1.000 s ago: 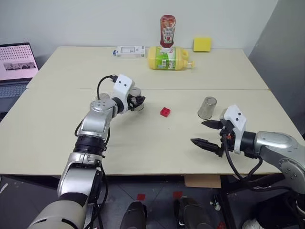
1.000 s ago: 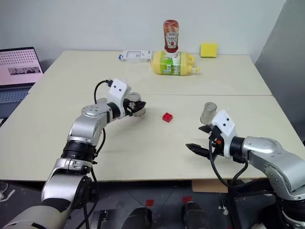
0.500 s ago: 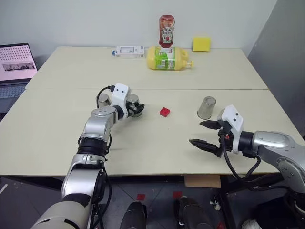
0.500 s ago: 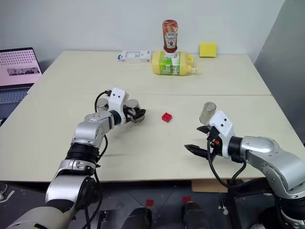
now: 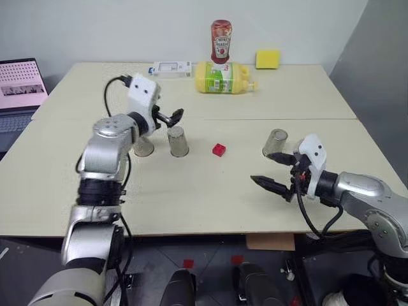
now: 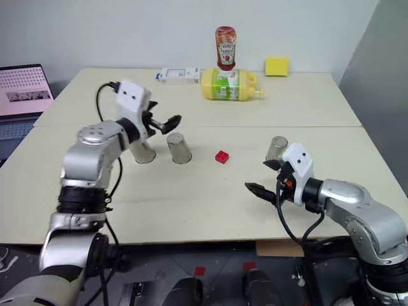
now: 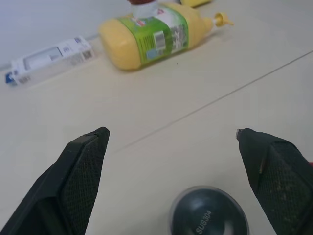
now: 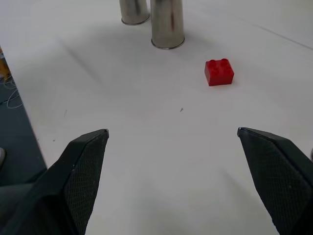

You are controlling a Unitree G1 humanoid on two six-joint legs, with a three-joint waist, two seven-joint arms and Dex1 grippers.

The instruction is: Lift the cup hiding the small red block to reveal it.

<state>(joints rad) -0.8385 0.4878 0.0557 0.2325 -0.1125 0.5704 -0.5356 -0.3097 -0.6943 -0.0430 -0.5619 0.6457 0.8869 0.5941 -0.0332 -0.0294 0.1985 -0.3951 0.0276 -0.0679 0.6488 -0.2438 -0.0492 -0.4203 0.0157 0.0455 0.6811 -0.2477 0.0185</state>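
Note:
The small red block lies uncovered on the table's middle. Three silvery cups stand upside down. One cup is left of the block, and my left gripper hovers open just above and behind it, holding nothing. In the left wrist view this cup's base sits below the open fingers. A second cup is partly hidden behind my left arm. The third cup stands right of the block, close behind my right gripper, which is open, empty and pointed towards the block.
At the table's far side a yellow mustard bottle lies on its side, with a ketchup bottle, a white box and a yellow sponge nearby. A laptop sits off to the left.
My left gripper opened and let go of the cup, which now stands on the table. The gripper then rose up and back from it. The right arm moved only slightly.

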